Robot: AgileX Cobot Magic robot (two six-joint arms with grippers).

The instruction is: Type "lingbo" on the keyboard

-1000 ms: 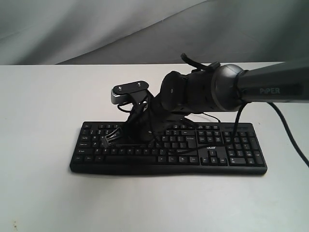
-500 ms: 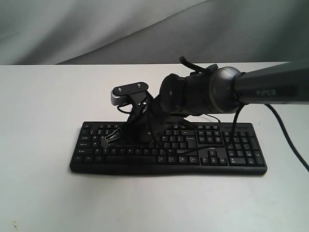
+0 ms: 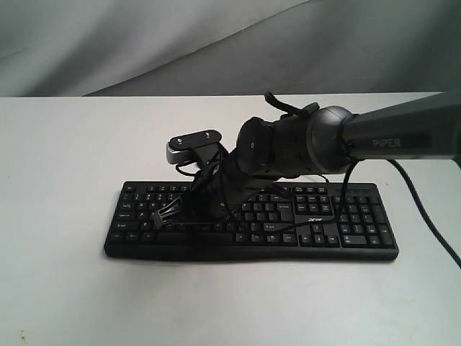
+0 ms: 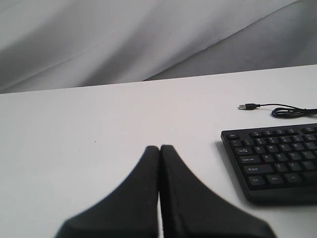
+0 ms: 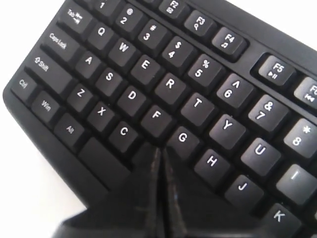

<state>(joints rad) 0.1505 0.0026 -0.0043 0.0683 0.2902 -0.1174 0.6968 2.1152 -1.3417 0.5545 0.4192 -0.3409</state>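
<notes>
The black keyboard [image 3: 360, 220] lies across the white table, its white logo [image 3: 315, 216] beside the number pad. My right gripper [image 3: 171, 213] reaches over it from the right and points down at the left half of the letter keys. In the right wrist view the keyboard [image 5: 99, 74] fills the picture. There the right gripper [image 5: 159, 150] is shut and empty, its tips on the row just below F and G, covering the key right of C. My left gripper [image 4: 159, 147] is shut and empty above bare table, left of the keyboard [image 4: 277, 158].
The keyboard's thin black cable [image 4: 287, 111] curls on the table behind it, its USB plug [image 4: 245, 106] lying loose. The right arm's own cable [image 3: 421, 209] hangs over the number pad side. A grey cloth backdrop [image 3: 144, 43] rises behind the table.
The right arm has shifted slightly left, and its gripper tip has dropped a little closer to the keys. The keyboard has not moved.
</notes>
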